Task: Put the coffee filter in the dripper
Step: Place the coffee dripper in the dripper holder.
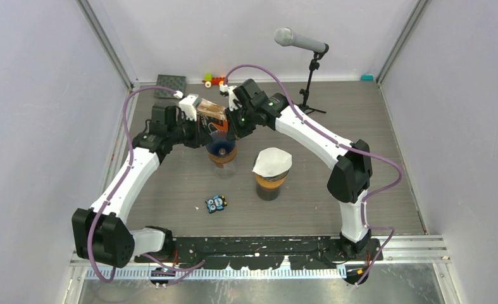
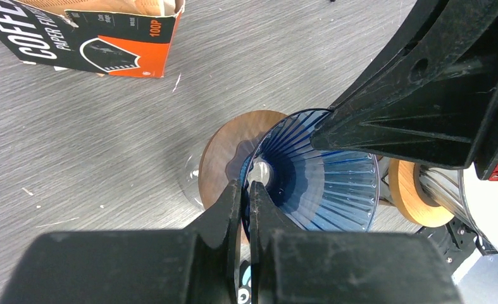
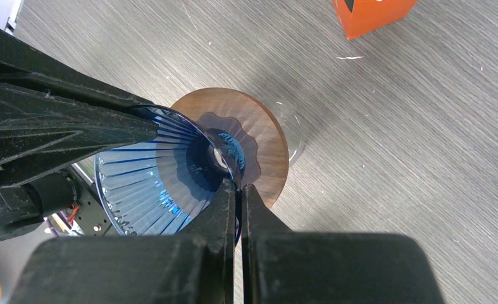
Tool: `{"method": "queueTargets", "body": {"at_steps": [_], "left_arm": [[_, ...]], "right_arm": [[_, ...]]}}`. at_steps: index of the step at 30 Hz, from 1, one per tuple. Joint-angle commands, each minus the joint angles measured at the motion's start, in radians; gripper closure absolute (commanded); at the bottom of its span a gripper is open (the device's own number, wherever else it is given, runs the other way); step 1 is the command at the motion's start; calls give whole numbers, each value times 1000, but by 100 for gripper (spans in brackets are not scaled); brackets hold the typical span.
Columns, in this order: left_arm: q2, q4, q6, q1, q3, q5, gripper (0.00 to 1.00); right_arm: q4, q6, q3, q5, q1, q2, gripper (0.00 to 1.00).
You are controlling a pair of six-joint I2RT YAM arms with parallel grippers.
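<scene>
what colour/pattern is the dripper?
The dripper is translucent blue with radial ribs running down to its centre hole; clearest in the left wrist view.

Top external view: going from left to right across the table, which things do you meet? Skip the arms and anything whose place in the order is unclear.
Black pad → blue dripper → dripper with the white filter → microphone stand → small teal object.

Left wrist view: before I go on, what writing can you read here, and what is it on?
"COFFE": large white letters on the black-and-orange box, cut off by the frame edge.
"PAPER": a smaller line under it on the same box, and the rest is cut off.
"100P": orange on the box's black part.
Small white print left of "100P": too small to read.
</scene>
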Motion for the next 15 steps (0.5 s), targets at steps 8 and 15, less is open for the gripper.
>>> {"method": "queueTargets", "body": {"at_steps": [8,15], "left_arm": [[80,-128,134,-48,-90,-81,100],[72,-122,159,-63,-100,-93,100]], "right_arm": [[-25,-96,-107,69,46,89,100],[-2,-105,-141,90,61,76,99]]}}
